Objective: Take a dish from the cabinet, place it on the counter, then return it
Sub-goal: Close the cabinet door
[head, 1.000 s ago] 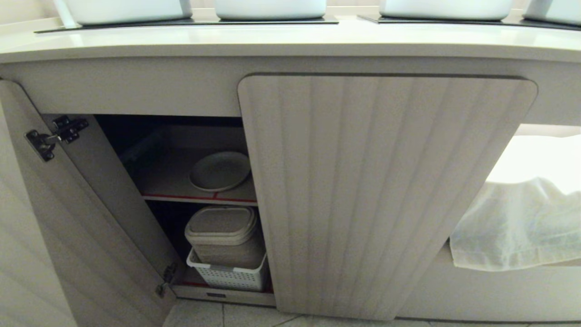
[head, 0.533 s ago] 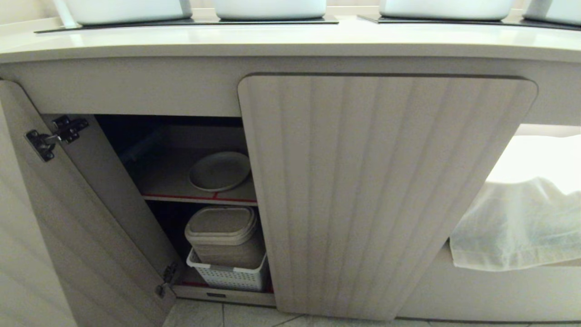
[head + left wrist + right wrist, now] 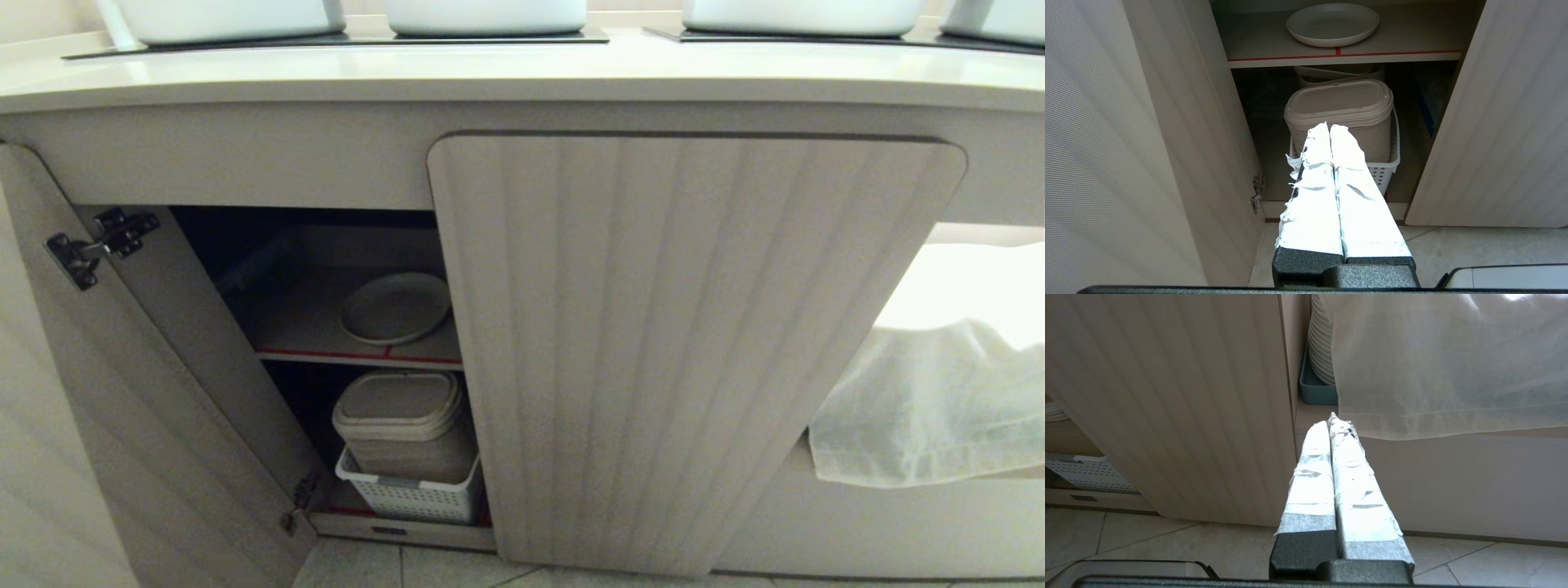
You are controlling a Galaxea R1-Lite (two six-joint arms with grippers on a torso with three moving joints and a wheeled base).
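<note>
The off-white dish [image 3: 396,307] [image 3: 1332,23] lies on the red-edged inner shelf [image 3: 359,356] of the cabinet [image 3: 694,343], whose left fluted door [image 3: 122,392] stands swung open while the right door is closed. The cream counter [image 3: 522,69] runs above. My left gripper [image 3: 1329,127] hangs in front of the open bay, below the dish and apart from it, shut and empty. My right gripper [image 3: 1329,420] is shut and empty too, low just right of the closed door. Neither arm shows in the head view.
A beige lidded tub [image 3: 400,420] sits in a white perforated basket [image 3: 408,494] on the cabinet floor. A white cloth [image 3: 931,400] hangs over the unit to the right, with stacked plates in a blue tray [image 3: 1314,390] behind it. White bins [image 3: 486,15] stand on the counter.
</note>
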